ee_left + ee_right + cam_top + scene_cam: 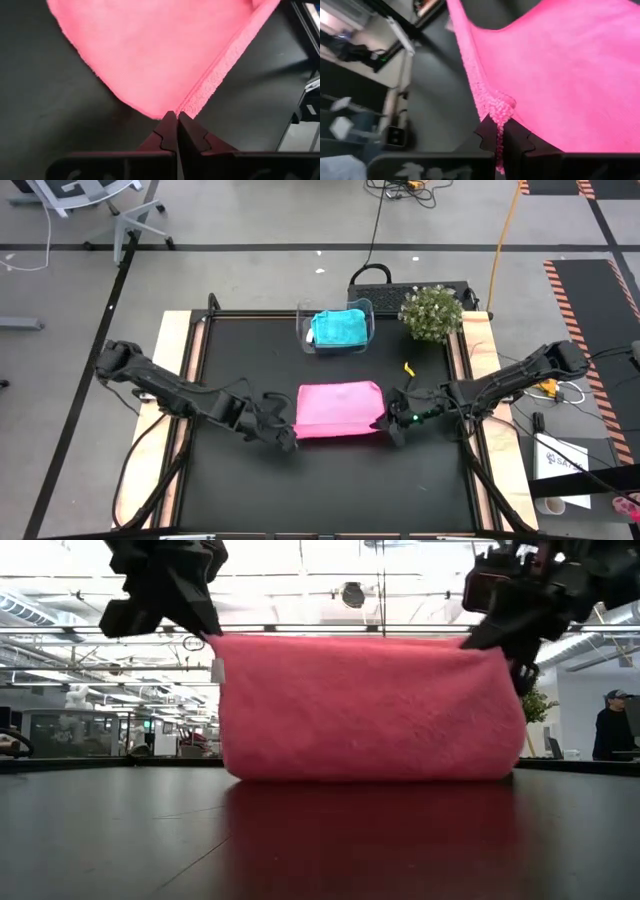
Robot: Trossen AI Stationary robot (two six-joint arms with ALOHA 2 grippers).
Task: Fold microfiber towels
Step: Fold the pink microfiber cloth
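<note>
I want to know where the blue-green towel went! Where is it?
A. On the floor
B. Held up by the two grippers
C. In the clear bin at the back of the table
C. The teal towel sits inside the clear bin; the left gripper and right gripper hold the pink towel instead.

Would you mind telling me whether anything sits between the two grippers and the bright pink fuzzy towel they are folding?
Nothing visible does. The left gripper and right gripper are each shut on a corner of the bright pink fuzzy towel, which hangs between them with its lower edge on the black table.
</note>
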